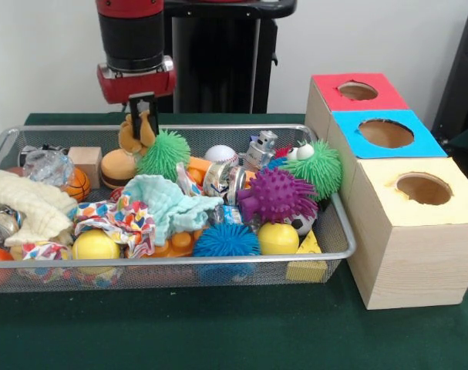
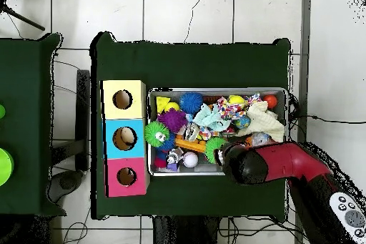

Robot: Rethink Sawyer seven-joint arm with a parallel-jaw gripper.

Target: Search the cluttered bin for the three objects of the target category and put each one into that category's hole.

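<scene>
A wire mesh bin (image 1: 218, 128) holds a heap of toys: green (image 1: 163, 154), purple (image 1: 277, 194) and blue (image 1: 226, 240) spiky balls, yellow balls (image 1: 95, 245), a baseball (image 1: 220, 155), a toy burger (image 1: 116, 168) and cloths. My gripper (image 1: 143, 122) hangs over the bin's far left part, shut on a tan plush toy (image 1: 130, 137) just above the burger. To the right stand three boxes with a red hole (image 1: 358, 91), a blue hole (image 1: 385, 133) and a yellow hole (image 1: 423, 188). In the overhead view the arm (image 2: 279, 166) hides the gripper.
A second green spiky ball with eyes (image 1: 318, 166) leans at the bin's right end beside the boxes. A small basketball (image 1: 77, 183), a wooden cube (image 1: 85, 160) and a cream cloth (image 1: 25, 202) lie at the left. Green cloth covers the table (image 1: 218, 331).
</scene>
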